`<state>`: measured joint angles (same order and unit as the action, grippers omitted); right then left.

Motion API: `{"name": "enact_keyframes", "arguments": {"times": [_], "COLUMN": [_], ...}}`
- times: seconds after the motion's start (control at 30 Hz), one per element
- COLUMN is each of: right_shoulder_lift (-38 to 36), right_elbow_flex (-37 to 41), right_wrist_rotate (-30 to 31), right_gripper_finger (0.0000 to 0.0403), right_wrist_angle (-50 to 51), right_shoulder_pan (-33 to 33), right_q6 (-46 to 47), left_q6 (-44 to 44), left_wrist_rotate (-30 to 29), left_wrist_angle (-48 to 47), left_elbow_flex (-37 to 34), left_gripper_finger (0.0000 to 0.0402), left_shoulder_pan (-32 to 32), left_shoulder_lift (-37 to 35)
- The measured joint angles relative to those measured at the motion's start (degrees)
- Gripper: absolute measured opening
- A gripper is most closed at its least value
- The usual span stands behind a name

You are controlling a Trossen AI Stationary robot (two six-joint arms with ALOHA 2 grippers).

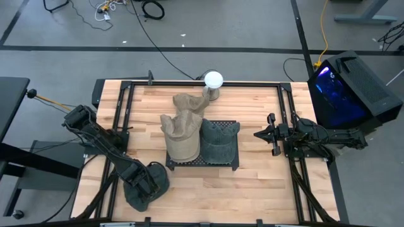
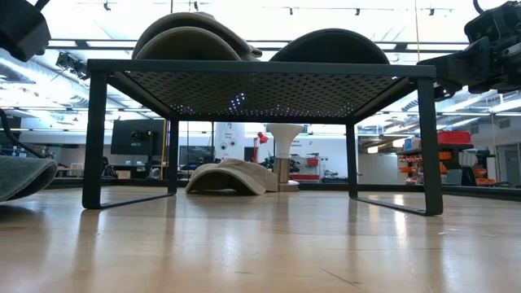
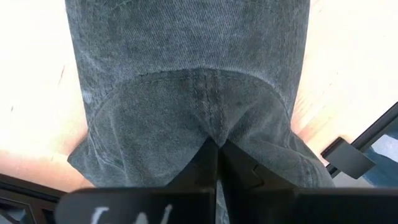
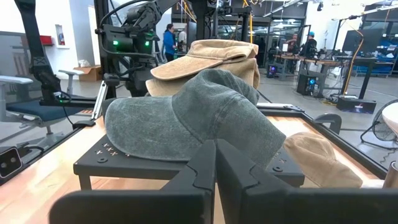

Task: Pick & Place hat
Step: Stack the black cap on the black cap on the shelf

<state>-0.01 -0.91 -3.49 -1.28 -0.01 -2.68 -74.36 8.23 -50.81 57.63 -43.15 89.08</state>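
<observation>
A dark grey hat [image 1: 140, 190] lies on the table near its left near corner; its edge also shows in the low view [image 2: 20, 175]. My left gripper [image 1: 150, 178] is on top of it, shut, and in the left wrist view [image 3: 217, 144] it sits on the hat's crown. A black perforated stand [image 1: 202, 162] in the table's middle carries stacked tan hats [image 1: 180, 135] and a grey-green hat [image 1: 218, 140]. Another tan hat [image 1: 189, 104] lies on the table beyond the stand. My right gripper [image 1: 257, 134] waits shut at the table's right side, level with the stand, touching nothing. My left gripper has its shut fingers on the grey hat's crown [image 3: 211, 118], at the stitched seam just behind the brim. They come from above, pointing down. The fingertips [image 3: 208, 155] hide whether fabric is pinched between them. The hat lies flat on the table under the gripper.
A white ball on a stand [image 1: 213, 80] is at the table's far edge next to the loose tan hat. Black rails [image 1: 123, 107] run along the table's left, right and far sides. Bare wood [image 1: 252, 195] shows right of the grey hat along the near edge.
</observation>
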Motion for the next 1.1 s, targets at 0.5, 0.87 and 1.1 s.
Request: {"name": "enact_keyframes", "arguments": {"times": [0.5, 0.87, 1.1], "right_shoulder_lift": [0.0, 0.0, 0.0], "right_elbow_flex": [0.0, 0.0, 0.0], "right_wrist_rotate": [0.0, 0.0, 0.0], "right_gripper_finger": [0.0015, 0.0015, 0.0015], "right_wrist_angle": [0.0, 0.0, 0.0], "right_shoulder_pan": [0.0, 0.0, 0.0], "right_q6": [0.0, 0.0, 0.0], "left_q6": [0.0, 0.0, 2.6], "left_wrist_rotate": [2.1, 0.3, -6.9], "left_wrist_angle": [0.0, -0.2, -7.8], "left_elbow_flex": [0.1, 0.3, 7.1], "left_gripper_finger": [0.0004, 0.0003, 0.0003], "left_shoulder_pan": [-2.5, -2.5, -2.5], "left_shoulder_lift": [-1.0, -8.7, -12.6]}}
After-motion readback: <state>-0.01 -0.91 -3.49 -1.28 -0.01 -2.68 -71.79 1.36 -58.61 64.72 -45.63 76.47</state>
